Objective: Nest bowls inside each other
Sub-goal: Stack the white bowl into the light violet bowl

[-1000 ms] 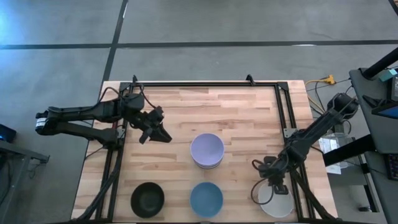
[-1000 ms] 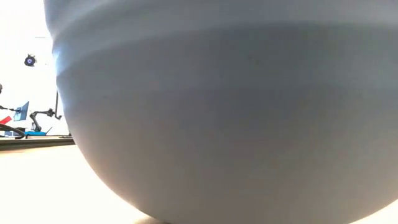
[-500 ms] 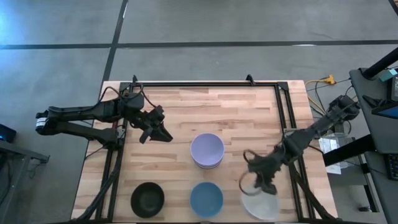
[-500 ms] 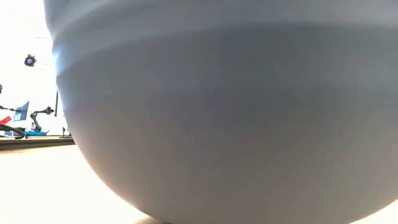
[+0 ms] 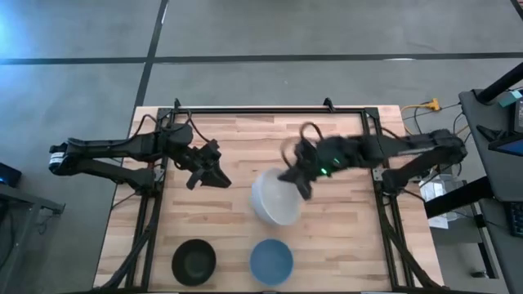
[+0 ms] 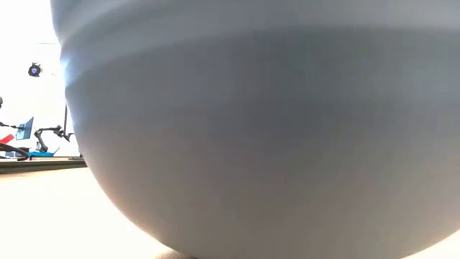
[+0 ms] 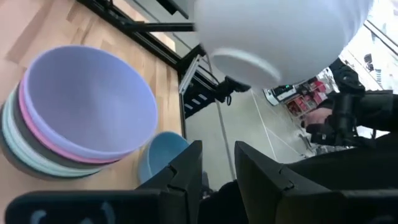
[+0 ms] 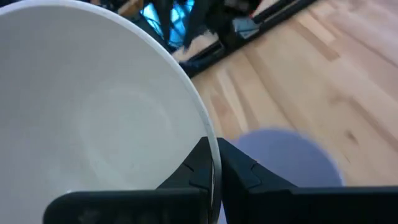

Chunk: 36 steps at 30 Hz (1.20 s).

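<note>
- Right wrist view: the right tool pinches the rim of a white bowl, one finger inside, one outside.
- Below that held bowl sits the stack of bowls, lavender on top, on the desk.
- Nearer the desk's front edge than the right tool stand a blue bowl and a black bowl.
- The left tool hovers well to the side, fingers slightly spread.

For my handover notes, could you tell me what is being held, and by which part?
The right pincer grips a white bowl by its rim, above the lavender-topped stack. The left pincer holds nothing.
</note>
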Motion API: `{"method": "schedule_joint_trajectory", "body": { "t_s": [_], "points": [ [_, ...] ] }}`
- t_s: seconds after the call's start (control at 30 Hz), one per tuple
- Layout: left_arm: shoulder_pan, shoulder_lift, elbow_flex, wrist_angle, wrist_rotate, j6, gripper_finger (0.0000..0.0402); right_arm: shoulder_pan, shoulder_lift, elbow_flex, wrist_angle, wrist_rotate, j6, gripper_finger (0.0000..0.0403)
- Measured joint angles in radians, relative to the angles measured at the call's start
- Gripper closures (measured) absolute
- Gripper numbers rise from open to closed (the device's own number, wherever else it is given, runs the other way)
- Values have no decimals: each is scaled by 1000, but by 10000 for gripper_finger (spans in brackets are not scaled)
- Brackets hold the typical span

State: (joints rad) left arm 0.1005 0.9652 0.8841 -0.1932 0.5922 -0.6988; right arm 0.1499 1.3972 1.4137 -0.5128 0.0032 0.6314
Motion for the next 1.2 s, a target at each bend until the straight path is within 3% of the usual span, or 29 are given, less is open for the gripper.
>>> {"method": "schedule_joint_trajectory", "body": {
  "t_s": [0.17,0.33,0.47,0.57,0.8,1.2],
  "points": [
    [-20,-7,2,2,-1,-1,323,-135,175,216,-183,-145,-4,394],
    [-38,-21,-4,-7,-1,3,323,-224,360,439,-507,-274,-22,394],
    [-55,-37,-8,-54,-21,77,323,-264,488,584,-776,-282,-60,394],
    [-56,-44,-11,-116,-56,81,323,-275,551,650,-855,-280,-93,394],
    [-56,-46,-28,-169,-75,79,323,-248,616,726,-924,-266,-116,394],
    [-56,-43,-28,-168,-78,111,323,-163,611,653,-953,-103,-109,394]
  ]
}}
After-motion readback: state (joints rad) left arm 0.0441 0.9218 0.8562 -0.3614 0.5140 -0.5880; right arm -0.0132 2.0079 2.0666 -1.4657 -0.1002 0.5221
